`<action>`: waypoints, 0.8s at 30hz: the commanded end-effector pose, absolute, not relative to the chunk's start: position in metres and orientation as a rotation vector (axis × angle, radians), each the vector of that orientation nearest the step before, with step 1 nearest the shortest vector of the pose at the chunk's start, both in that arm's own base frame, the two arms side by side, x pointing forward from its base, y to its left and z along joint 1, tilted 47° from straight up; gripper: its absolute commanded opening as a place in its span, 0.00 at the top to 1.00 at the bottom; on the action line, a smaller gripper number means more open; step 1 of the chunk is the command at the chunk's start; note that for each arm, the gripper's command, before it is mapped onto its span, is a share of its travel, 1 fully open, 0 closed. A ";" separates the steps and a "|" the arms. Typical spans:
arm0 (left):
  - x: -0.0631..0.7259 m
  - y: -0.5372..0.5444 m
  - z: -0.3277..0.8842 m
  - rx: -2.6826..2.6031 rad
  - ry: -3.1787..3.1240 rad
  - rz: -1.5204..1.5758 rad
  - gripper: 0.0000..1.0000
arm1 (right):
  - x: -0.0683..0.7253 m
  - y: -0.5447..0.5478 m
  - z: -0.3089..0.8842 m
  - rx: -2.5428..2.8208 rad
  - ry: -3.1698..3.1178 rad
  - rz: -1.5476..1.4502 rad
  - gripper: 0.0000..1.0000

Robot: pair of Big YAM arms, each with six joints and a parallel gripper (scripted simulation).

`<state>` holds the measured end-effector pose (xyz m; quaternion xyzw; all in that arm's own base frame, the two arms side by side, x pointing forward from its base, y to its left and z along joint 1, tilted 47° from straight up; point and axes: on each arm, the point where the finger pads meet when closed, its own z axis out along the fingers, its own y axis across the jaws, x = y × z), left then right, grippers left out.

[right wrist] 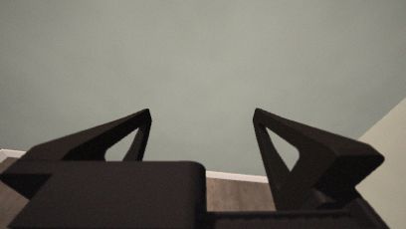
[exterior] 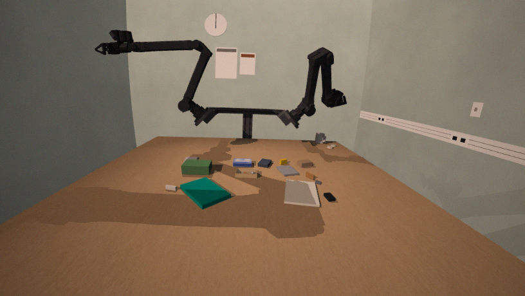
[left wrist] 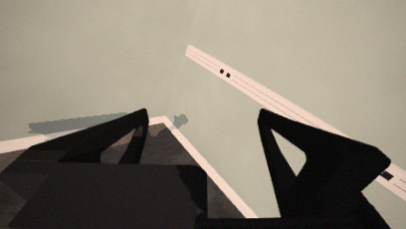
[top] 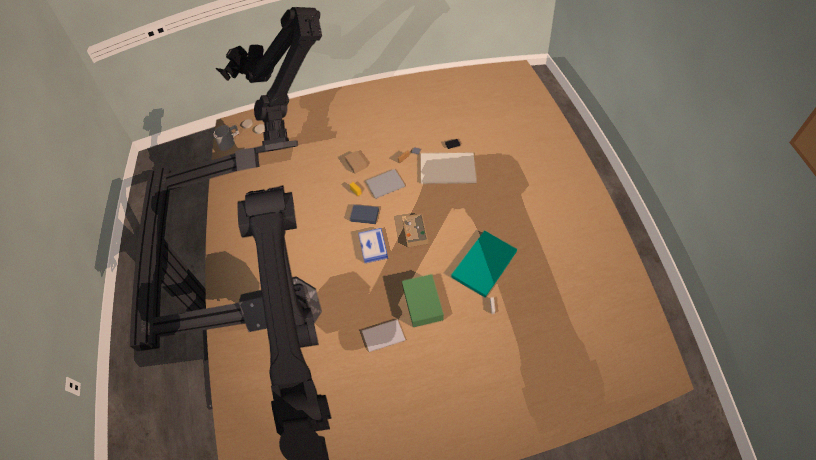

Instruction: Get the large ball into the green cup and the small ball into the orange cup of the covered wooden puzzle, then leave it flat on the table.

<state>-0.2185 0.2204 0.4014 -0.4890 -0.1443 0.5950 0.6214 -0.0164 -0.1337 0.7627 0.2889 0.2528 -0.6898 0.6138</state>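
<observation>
The wooden puzzle (top: pixel 413 229) is a small flat box lying on the table among other items; it also shows in the exterior view (exterior: pixel 247 173). Small coloured spots show inside it, but the balls and cups are too small to tell apart. My left gripper (top: pixel 221 70) (left wrist: pixel 203 114) is high in the air near the wall rail, far from the puzzle, open and empty; the exterior view also shows it (exterior: pixel 341 100). My right gripper (exterior: pixel 98 47) (right wrist: pixel 202 114) is stretched out high over the table's other side, open and empty.
Around the puzzle lie a teal book (top: pixel 484 262), a green box (top: pixel 422 299), a blue-and-white box (top: pixel 371 244), a navy block (top: pixel 364 213), a grey pad (top: pixel 385 182), a pale board (top: pixel 448 168) and a yellow block (top: pixel 355 188). The arm frame (top: pixel 171 257) stands at the table's edge.
</observation>
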 end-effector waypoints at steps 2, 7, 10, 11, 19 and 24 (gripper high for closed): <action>-0.213 0.226 0.429 -1.078 -0.314 1.362 0.00 | -0.016 -0.123 0.763 0.655 0.576 -1.603 0.00; -0.205 0.246 0.428 -1.120 -0.256 1.330 0.00 | -0.016 -0.123 0.763 0.655 0.576 -1.603 0.00; -0.194 0.261 0.431 -1.136 -0.206 1.301 0.00 | -0.016 -0.123 0.763 0.655 0.576 -1.603 0.00; -0.190 0.267 0.432 -1.141 -0.186 1.289 0.00 | -0.016 -0.123 0.763 0.655 0.576 -1.603 0.00; -0.150 0.309 0.442 -1.175 -0.030 1.199 0.00 | -0.016 -0.123 0.763 0.655 0.576 -1.603 0.00; -0.094 0.349 0.452 -1.186 0.156 1.094 0.00 | -0.016 -0.123 0.763 0.655 0.576 -1.603 0.00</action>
